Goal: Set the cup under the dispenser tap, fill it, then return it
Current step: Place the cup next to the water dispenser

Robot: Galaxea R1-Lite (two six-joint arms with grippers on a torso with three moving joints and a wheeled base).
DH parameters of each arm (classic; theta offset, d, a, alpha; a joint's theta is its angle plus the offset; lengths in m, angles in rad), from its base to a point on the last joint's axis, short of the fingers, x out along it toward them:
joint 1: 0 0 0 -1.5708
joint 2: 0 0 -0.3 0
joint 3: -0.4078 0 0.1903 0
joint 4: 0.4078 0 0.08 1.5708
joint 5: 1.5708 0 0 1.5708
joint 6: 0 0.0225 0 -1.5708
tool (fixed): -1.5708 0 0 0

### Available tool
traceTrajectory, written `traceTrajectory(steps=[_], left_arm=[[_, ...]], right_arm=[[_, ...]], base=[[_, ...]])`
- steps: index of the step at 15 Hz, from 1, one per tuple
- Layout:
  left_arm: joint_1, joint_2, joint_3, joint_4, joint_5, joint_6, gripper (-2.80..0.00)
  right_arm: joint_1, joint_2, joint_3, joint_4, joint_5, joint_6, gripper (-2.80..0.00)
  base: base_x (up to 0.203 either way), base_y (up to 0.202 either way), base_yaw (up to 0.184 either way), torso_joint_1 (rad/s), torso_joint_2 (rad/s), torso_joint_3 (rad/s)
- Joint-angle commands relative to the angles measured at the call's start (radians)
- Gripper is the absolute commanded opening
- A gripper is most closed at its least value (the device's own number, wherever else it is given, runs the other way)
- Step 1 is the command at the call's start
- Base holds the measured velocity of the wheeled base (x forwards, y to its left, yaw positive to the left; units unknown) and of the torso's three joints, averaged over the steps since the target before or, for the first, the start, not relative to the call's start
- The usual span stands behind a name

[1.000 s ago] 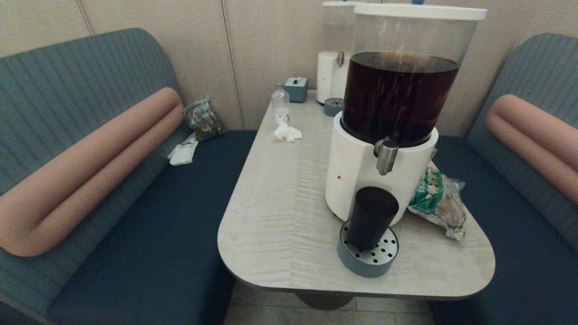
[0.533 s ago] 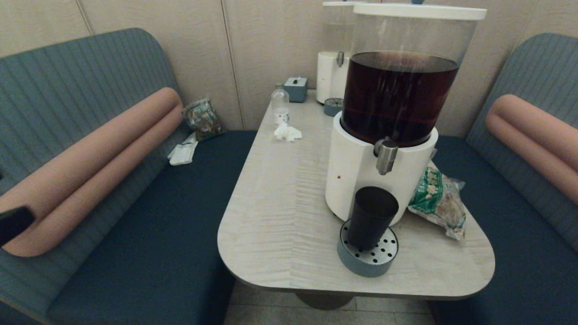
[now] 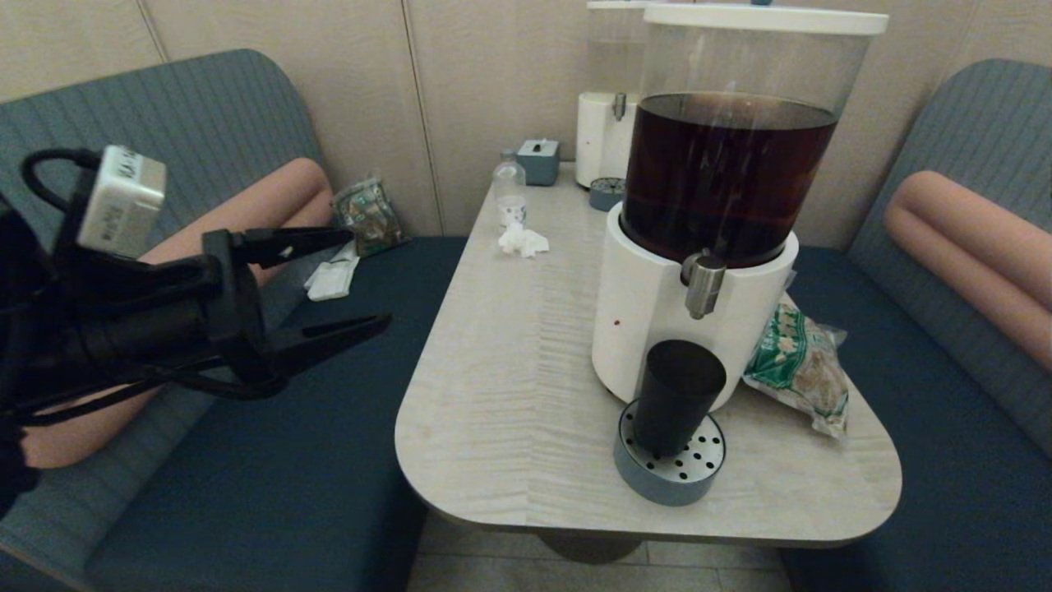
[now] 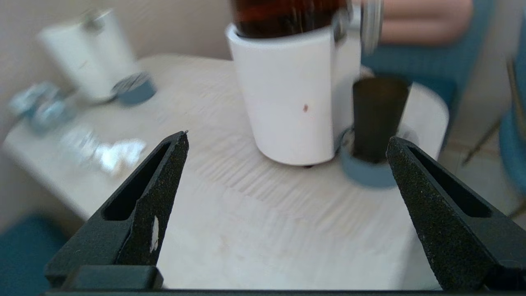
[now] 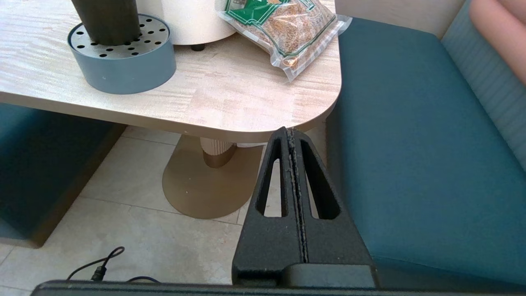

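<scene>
We see the cup (image 3: 678, 396) upright on the drip tray (image 3: 670, 473) beneath the dispenser tap (image 3: 703, 285); our left gripper (image 3: 362, 279) hovers left of the table (image 3: 509, 395), fingers released, while our right gripper (image 5: 292, 135) stays clenched below the table edge

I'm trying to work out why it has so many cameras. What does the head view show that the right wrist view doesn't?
Only the head view: the dispenser tap, the dark drink tank and the open left gripper, off the table's left. Only the right wrist view: the shut right gripper, below the table edge. Both: the cup on the drip tray, and the snack bag.
</scene>
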Motion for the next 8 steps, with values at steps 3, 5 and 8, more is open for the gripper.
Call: traceTrajectory(steps=[3,5,8], left_arm=[[0.001,0.319,0.008,-0.246,-0.212,0.048,0.00],[-0.022,0.344,0.006,-0.252,-0.232,0.048,0.00],[-0.202,0.431,0.006,-0.253,-0.224,0.036,0.00]], right_arm=[[0.000,0.001,0.000,0.000,0.000,-0.001,-2.80],[0.000,0.001,0.000,0.000,0.000,-0.001,-2.80],[0.000,0.001,0.000,0.000,0.000,-0.001,-2.80]], base=[[0.000,0.000,0.000,0.000,0.00,0.000],[0.000,0.000,0.000,0.000,0.00,0.000],[0.000,0.000,0.000,0.000,0.00,0.000]])
